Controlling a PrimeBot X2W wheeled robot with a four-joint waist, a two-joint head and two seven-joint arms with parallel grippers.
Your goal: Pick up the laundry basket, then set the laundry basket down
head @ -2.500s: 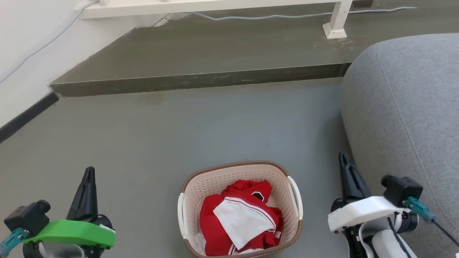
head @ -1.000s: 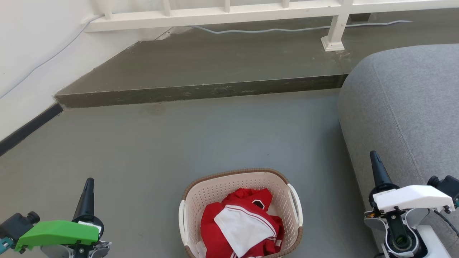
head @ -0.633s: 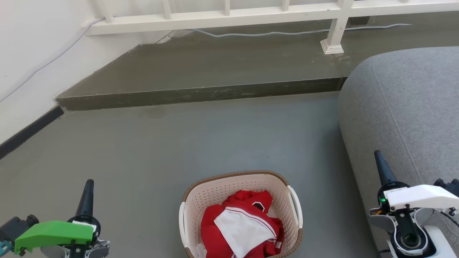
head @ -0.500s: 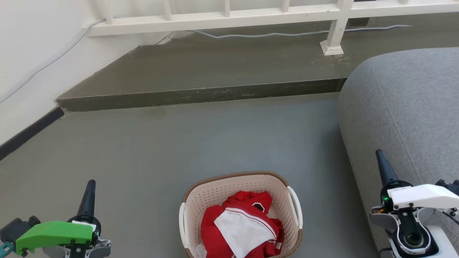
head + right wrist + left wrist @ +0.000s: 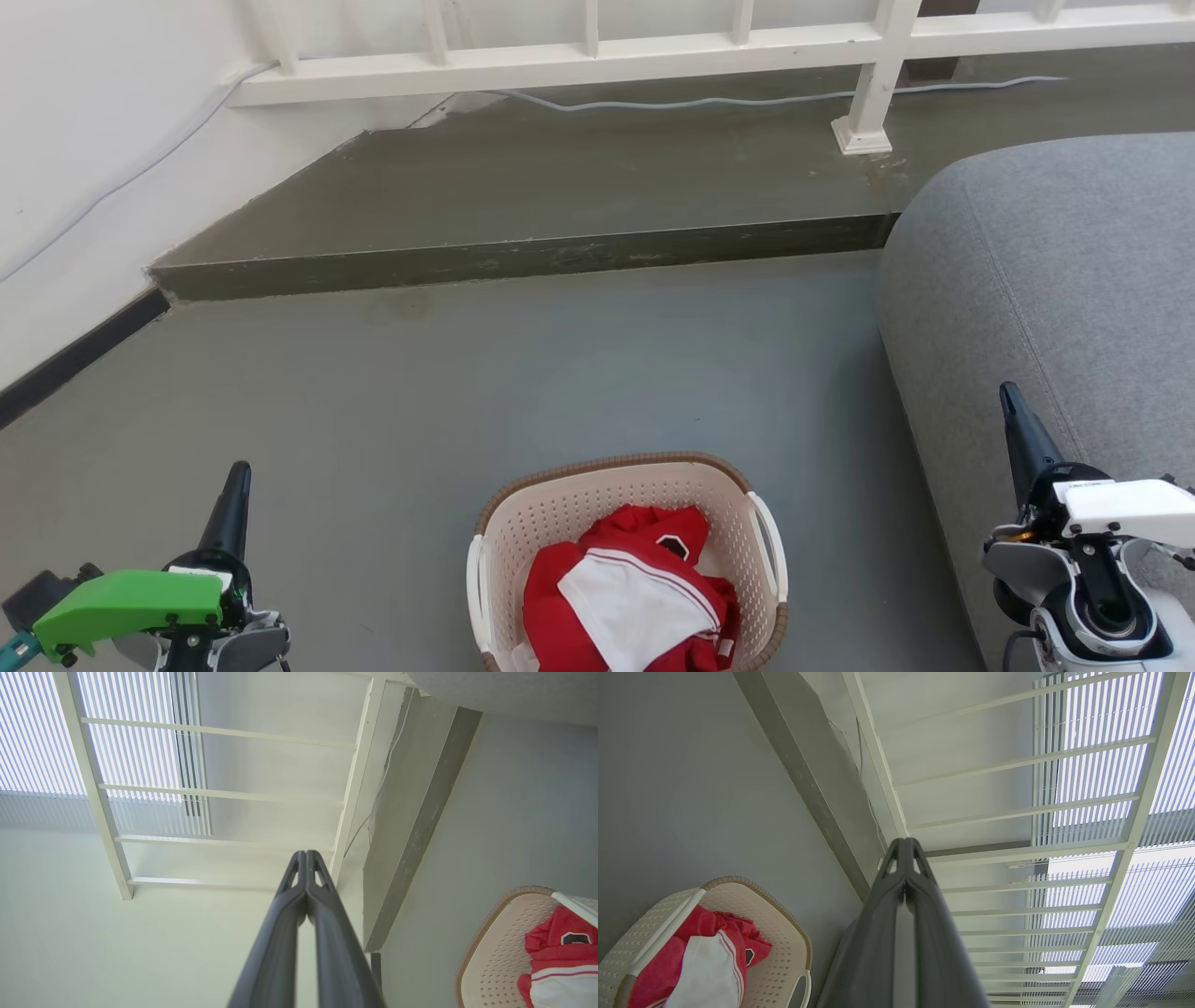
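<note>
Laundry basket (image 5: 560, 509) sits low on the grey floor (image 5: 560, 373), right at the robot's feet and square between the two arms, with a red and white garment (image 5: 635, 597) heaped inside. Nothing is touching it. The left gripper (image 5: 233, 499) hangs well out to its left with its two dark fingers pressed flat together, as the left wrist view makes plain. The right gripper (image 5: 1022, 439) is well out on the other side, beside the grey sofa (image 5: 1074, 280), and its fingers are likewise closed on nothing. The white side handles (image 5: 773, 546) stand free.

From how things lie, I'd say no lift is under way. The basket rests on the floor, and I can't tell from this whether it waits to be picked up or has been put down. If the lift is to come, both grippers would need to part their fingers and come in to the handles.

Beyond the basket the floor runs bare to a raised concrete step (image 5: 523, 257), then a white railing (image 5: 597, 56) with a pale cable (image 5: 747, 98) trailing under it.

As for writing, the garment carries a small dark badge (image 5: 670, 544), too small to read. I see no lettering on the basket or the gripper housings.
</note>
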